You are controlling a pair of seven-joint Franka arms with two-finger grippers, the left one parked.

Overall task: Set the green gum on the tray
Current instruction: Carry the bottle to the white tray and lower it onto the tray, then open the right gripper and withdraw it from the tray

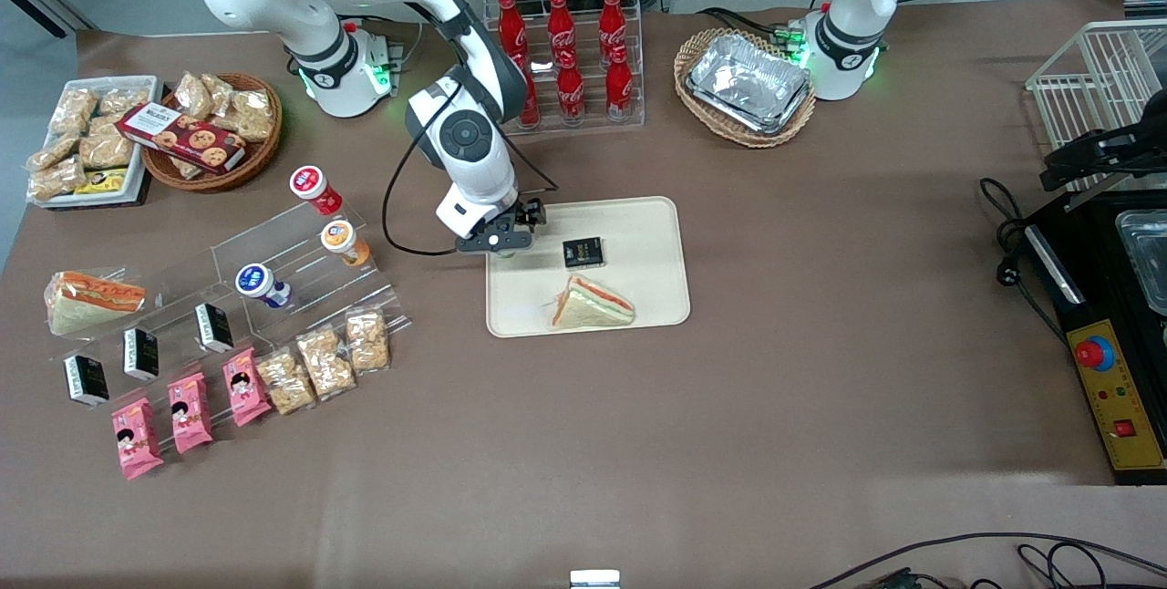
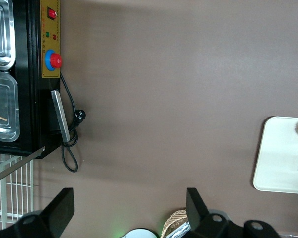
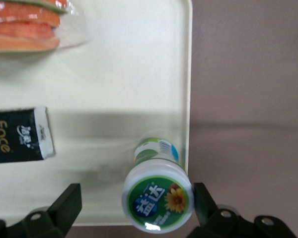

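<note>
Counter (image 1: 729,388), brown covering, carrying the following, nearest the front camera first. Pink snack packets (image 1: 187,411), three, lying toward the working arm's end. Black packets (image 1: 141,354), three, standing just above them on a clear acrylic stand (image 1: 301,252), with clear bags of crackers (image 1: 324,361) lying beside the pink ones. Wrapped sandwich (image 1: 91,299), lying at the same end of the stand. Blue-labelled bottle (image 1: 260,283), orange-labelled bottle (image 1: 344,241) and red-labelled bottle (image 1: 313,187), resting on successive steps of the stand, each farther from the camera. Tray (image 1: 652,233), cream-beige, sitting mid-counter and holding a second wrapped sandwich (image 1: 593,304) at its nearer part and a black packet marked "Face" (image 1: 583,253) farther back. Tool (image 1: 506,238), hanging over the tray's edge toward the working arm's end; its fingers (image 3: 64,203) are standing wide apart, gripping nothing. Green gum (image 3: 158,196), standing upright on the tray between the spread fingers, just inside the rim and apart from both fingers, near the "Face" packet. Wicker basket of biscuits (image 1: 214,129) and a white dish of snack bags (image 1: 87,138), sitting farther back at the working arm's end. Red cola bottles (image 1: 565,51), standing in a clear rack farthest from the camera, beside a wicker basket holding foil containers (image 1: 748,83).
</note>
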